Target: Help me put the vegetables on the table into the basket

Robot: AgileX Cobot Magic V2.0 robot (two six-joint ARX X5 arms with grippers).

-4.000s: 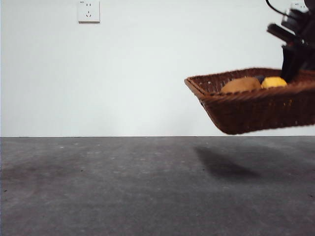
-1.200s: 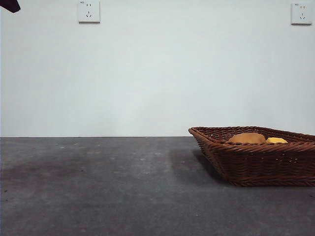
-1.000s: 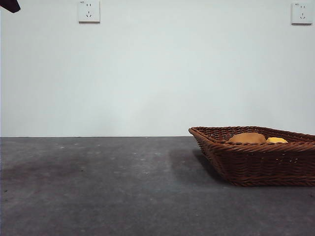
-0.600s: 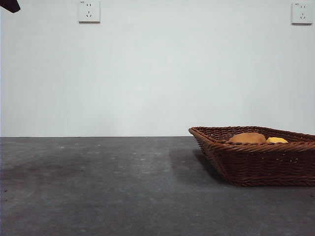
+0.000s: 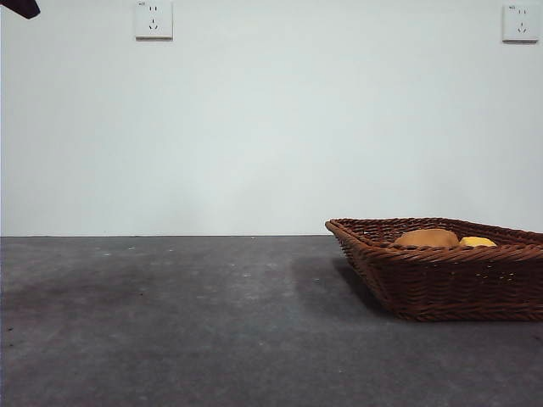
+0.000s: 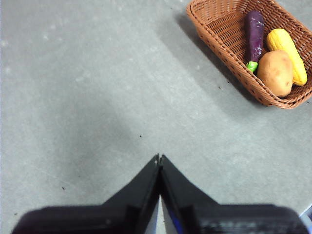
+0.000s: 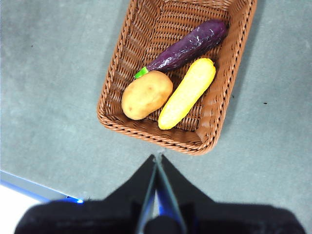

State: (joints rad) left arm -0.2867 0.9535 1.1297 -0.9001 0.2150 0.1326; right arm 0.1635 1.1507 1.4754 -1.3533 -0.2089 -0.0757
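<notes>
The brown wicker basket (image 5: 441,271) rests on the dark grey table (image 5: 212,322) at the right. Inside it lie the tan potato (image 7: 146,94), the yellow corn cob (image 7: 187,92) and the purple eggplant with a green cap (image 7: 187,45). The front view shows only the tops of the potato (image 5: 426,238) and the corn (image 5: 477,242); the eggplant is hidden there. The basket also shows in the left wrist view (image 6: 222,34). My left gripper (image 6: 159,158) is shut and empty, high above bare table. My right gripper (image 7: 157,158) is shut and empty, above the table just off the basket's short end.
Two wall sockets (image 5: 153,19) (image 5: 519,22) sit on the white wall behind. A black tip of an arm (image 5: 21,8) shows at the top left corner. The table's front edge (image 7: 34,187) shows in the right wrist view.
The basket, held in the air 3.3 s ago, now rests on the table and the arm by it is gone from the front view. The basket has not moved in the last second.
</notes>
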